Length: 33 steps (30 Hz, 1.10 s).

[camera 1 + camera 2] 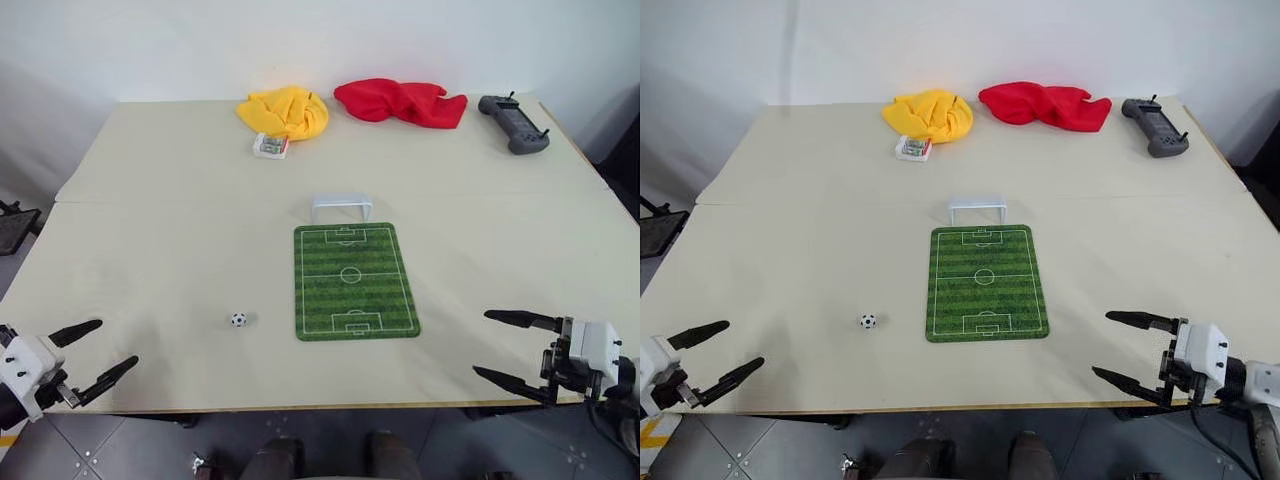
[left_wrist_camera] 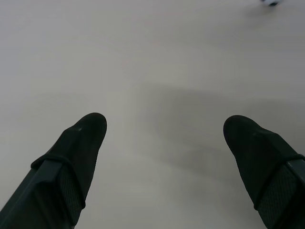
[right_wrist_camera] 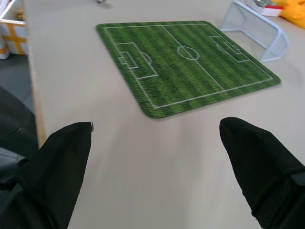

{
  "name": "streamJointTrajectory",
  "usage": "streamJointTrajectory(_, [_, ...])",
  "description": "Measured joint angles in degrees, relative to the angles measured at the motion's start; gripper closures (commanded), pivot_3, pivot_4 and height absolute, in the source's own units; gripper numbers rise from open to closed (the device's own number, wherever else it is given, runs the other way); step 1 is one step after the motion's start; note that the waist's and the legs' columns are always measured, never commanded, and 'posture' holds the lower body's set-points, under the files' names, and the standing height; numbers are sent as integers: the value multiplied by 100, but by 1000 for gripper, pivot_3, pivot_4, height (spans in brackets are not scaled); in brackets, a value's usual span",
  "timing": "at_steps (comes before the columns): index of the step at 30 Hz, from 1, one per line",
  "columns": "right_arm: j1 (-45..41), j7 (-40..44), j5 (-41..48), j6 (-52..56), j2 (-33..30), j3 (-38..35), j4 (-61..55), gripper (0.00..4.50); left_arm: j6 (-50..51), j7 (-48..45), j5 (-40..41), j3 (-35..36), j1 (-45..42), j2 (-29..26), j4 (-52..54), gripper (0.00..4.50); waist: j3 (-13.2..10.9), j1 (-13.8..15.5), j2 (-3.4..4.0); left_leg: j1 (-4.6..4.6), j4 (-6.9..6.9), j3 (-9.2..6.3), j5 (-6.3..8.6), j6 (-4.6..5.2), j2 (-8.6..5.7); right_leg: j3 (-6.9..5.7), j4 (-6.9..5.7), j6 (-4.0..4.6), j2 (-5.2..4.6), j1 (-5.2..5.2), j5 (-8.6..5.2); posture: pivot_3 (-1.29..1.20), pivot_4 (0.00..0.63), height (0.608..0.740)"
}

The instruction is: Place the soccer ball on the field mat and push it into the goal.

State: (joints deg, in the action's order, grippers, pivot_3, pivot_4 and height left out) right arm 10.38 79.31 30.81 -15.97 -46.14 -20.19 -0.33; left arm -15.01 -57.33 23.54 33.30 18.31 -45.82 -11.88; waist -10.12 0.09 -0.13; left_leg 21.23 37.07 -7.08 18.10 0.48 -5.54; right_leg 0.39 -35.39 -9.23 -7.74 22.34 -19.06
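Beige tabletop (image 1: 180,200) against white wall, soccer ball (image 1: 238,320) left of field mat (image 1: 354,280).
Left gripper (image 1: 95,352) and right gripper (image 1: 505,346) fingers open, empty; goal (image 1: 341,207) at mat's far end.

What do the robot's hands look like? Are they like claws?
A bit like claws. The left gripper and the right gripper each have two long, thin black fingers ending in points. Each pair sticks out of a boxy white wrist block. Black cables run behind the right one.
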Motion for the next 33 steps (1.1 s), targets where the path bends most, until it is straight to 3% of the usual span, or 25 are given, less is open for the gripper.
streamJointTrajectory(4, [-178, 168, 101, -33, 147, 150, 41, 0, 183, -53, 98, -6, -148, 0, -14, 46, 0, -4, 0, -3, 1, -1, 6, -17, 29, -2, -1, 13, 9, 2, 7, 0, 150, 740])
streamJointTrajectory(14, [-703, -87, 1328, 582, 1347, 682, -1238, 0, 857, -743, 459, -480, -960, 1, -19, 46, 1, -5, 1, -4, 4, -5, 12, -30, 39, -6, -18, 16, 18, 10, 8, 0, 150, 740])
streamJointTrajectory(21, [-682, 601, 1096, 53, 1346, 758, -816, 0, 1032, -1174, 442, -1231, -1233, 81, 272, 46, 1, 5, 1, -6, 6, -5, 12, -29, 35, -7, -20, 16, 21, 8, 8, 0, 150, 740])
streamJointTrajectory(33, [-256, 751, 1068, -146, 1109, 386, -209, 0, 1101, -780, -113, -2555, -2445, 1025, 158, 46, 2, -11, 3, -8, 12, 0, 10, -29, 35, -8, -37, 15, 32, 14, 8, 0, 150, 740])
